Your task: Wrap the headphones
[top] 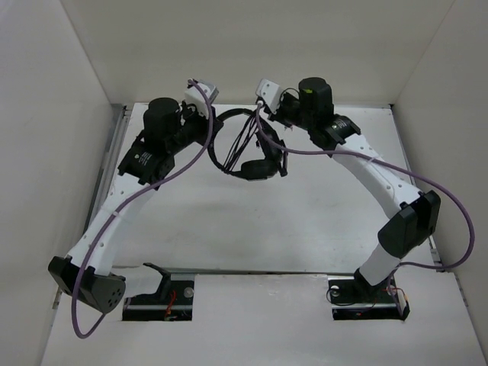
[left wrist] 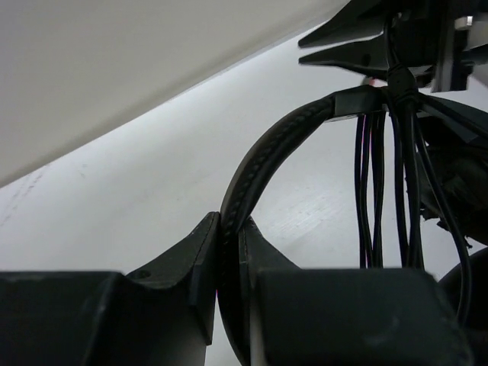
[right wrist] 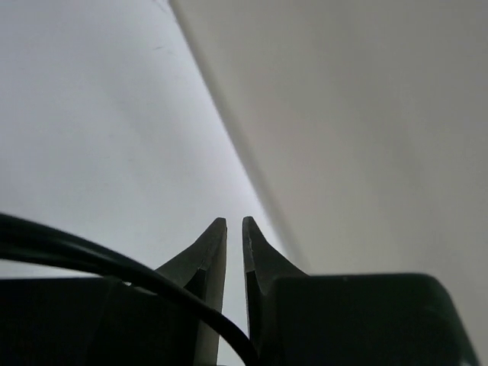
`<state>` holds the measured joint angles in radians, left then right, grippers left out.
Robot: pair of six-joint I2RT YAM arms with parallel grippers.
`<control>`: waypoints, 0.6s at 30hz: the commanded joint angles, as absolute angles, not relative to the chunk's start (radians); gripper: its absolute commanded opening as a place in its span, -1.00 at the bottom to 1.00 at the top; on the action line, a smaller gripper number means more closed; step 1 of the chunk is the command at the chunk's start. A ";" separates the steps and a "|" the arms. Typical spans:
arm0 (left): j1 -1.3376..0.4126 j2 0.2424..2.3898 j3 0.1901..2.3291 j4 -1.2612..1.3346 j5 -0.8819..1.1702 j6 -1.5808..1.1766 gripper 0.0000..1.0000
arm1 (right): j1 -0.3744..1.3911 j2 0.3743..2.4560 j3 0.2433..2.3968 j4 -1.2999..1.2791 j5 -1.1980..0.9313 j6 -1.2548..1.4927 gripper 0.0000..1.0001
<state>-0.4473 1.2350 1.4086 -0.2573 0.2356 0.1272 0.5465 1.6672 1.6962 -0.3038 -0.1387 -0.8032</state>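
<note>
Between white walls (top: 252,46), white table (top: 305,221), headphones (top: 258,168).

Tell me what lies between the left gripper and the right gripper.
The headphones: their headband and hanging cord loops span that stretch, seen in the top external and left wrist views.

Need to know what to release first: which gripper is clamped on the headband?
The left gripper: its jaws pinch the padded headband. The right gripper is nearly shut with only the thin cord running into its gap.

The headphones (top: 258,168) were black, their headband (left wrist: 263,164) ribbed with stitching. The table (top: 252,229) was white, the arm cables (top: 467,225) purple.
</note>
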 commanded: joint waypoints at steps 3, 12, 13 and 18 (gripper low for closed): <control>-0.407 1.209 1.505 -0.209 0.429 -0.060 -1.00 | 0.466 1.631 1.658 -0.394 -0.492 -0.568 -0.54; -0.363 1.226 1.509 -0.201 0.505 -0.164 -1.00 | 0.395 1.606 1.519 -0.295 -0.915 -0.263 -0.42; -0.355 1.229 1.506 -0.198 0.497 -0.170 -1.00 | 0.395 1.600 1.497 -0.272 -0.946 -0.232 -0.40; -0.324 1.241 1.473 -0.164 0.451 -0.201 -1.00 | 0.372 1.577 1.382 -0.100 -1.089 -0.023 -0.24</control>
